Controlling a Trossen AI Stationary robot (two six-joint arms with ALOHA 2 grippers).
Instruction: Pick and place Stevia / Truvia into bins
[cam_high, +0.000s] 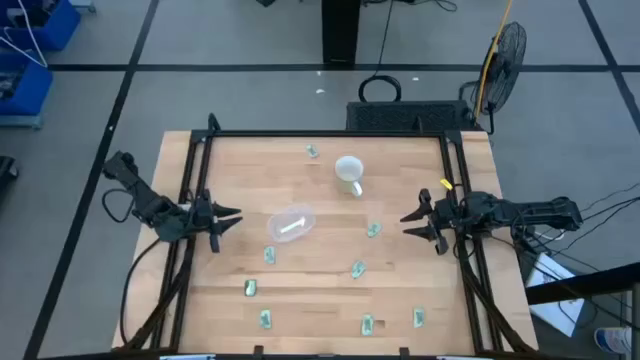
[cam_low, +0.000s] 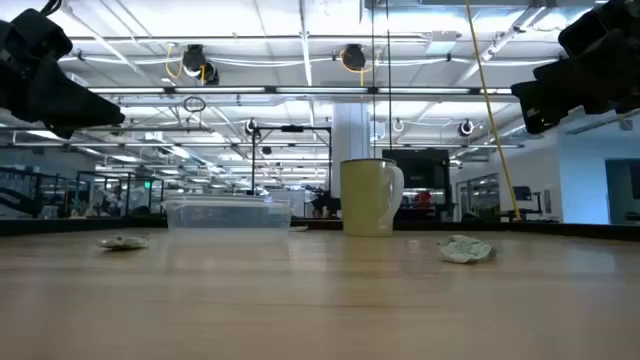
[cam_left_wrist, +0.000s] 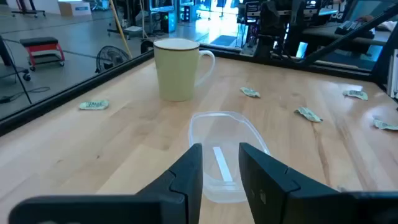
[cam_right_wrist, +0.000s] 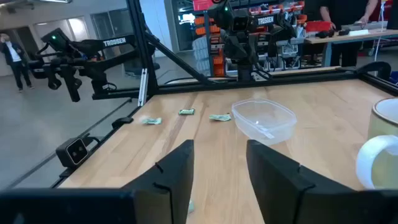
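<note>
Several small pale green and white packets lie flat on the wooden table: one (cam_high: 313, 151) near the far edge, one (cam_high: 373, 229) right of centre, others (cam_high: 270, 256) (cam_high: 358, 268) and a row (cam_high: 367, 324) by the near edge. The clear oval bin (cam_high: 291, 223) sits left of centre with a white strip inside; it also shows in the left wrist view (cam_left_wrist: 222, 152). My left gripper (cam_high: 232, 218) hovers open at the table's left edge, facing the bin. My right gripper (cam_high: 408, 223) hovers open at the right edge. Neither touches anything.
A pale yellow-green mug (cam_high: 349, 174) with a handle stands upright beyond the bin, toward the far edge. A black metal frame (cam_high: 330, 133) runs around the table's far, left and right sides. People stand in the room behind in the right wrist view.
</note>
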